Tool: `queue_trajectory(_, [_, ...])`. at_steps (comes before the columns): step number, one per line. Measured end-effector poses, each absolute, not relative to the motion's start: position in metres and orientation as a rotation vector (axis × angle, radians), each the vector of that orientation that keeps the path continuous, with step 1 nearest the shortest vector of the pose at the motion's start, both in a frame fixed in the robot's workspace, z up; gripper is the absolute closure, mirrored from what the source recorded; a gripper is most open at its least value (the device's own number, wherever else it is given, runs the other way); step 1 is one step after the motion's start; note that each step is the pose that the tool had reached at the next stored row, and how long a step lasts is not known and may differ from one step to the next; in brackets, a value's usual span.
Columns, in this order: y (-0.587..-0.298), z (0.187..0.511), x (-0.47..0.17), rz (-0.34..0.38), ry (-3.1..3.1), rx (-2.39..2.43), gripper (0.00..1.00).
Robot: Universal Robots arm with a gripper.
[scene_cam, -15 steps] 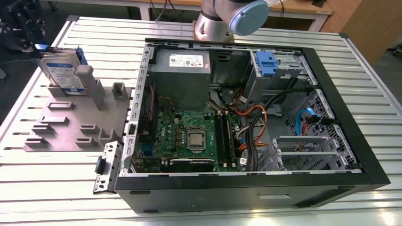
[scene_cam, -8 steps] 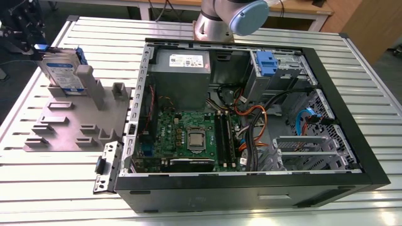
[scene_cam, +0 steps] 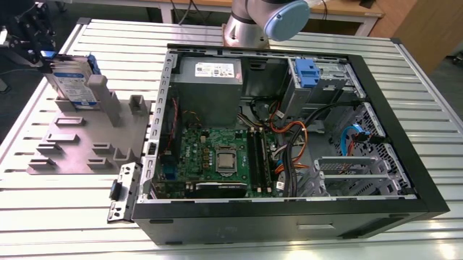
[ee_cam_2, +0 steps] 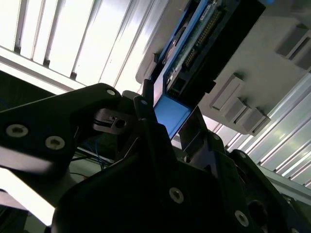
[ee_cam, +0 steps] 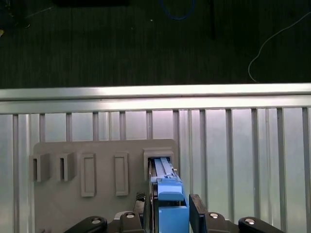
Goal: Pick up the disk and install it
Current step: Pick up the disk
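Note:
The disk (scene_cam: 72, 81), silver with a white-and-blue label and blue side rails, stands on edge in a slot of the grey holder plate (scene_cam: 72, 146) at the exterior view's left. My black gripper (scene_cam: 47, 57) comes in from the far left and is shut on the disk's upper end. In the first wrist view the disk's blue rail (ee_cam: 170, 194) sits between the fingers of the gripper (ee_cam: 171, 213), above the holder's slot. The second wrist view shows the disk's circuit-board side (ee_cam_2: 194, 43) and blue end held in the gripper (ee_cam_2: 170, 116).
An open black computer case (scene_cam: 405, 162) lies in the middle of the slatted metal table (scene_cam: 434, 76), with the motherboard, cables and a grey power supply box (scene_cam: 210, 70) inside. A blue bracket (scene_cam: 307, 73) sits in the drive bay at the case's far corner. The arm's base (scene_cam: 250, 27) stands behind the case.

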State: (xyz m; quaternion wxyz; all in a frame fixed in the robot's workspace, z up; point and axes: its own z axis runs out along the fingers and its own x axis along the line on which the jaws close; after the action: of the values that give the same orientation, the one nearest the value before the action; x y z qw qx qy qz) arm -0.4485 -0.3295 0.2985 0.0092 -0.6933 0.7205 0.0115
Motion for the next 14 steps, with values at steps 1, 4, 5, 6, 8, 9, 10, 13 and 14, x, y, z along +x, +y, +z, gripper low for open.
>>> queue_trajectory(1, [-0.3295, 0.2979, -0.4485, 0.036, 2.25, -2.166, 0.53])
queue_trajectory(4, [-0.3295, 0.2978, -0.4485, 0.036, 2.25, -2.166, 0.53])
queue_trajectory(5, [-0.3295, 0.2973, -0.4485, 0.036, 2.25, -2.165, 0.53])
queue_trajectory(6, [-0.3295, 0.2966, -0.4485, 0.036, 2.25, -2.165, 0.53])
queue_trajectory(8, [-0.3295, 0.2946, -0.4485, 0.036, 2.25, -2.166, 0.53])
queue_trajectory(9, [-0.3295, 0.2938, -0.4485, 0.036, 2.25, -2.166, 0.53])
queue_trajectory(10, [-0.3295, 0.2932, -0.4485, 0.036, 2.25, -2.166, 0.53])
queue_trajectory(13, [-0.3295, 0.2927, -0.4485, 0.036, 2.25, -2.166, 0.53])
queue_trajectory(14, [-0.3295, 0.2927, -0.4485, 0.036, 2.25, -2.166, 0.53])
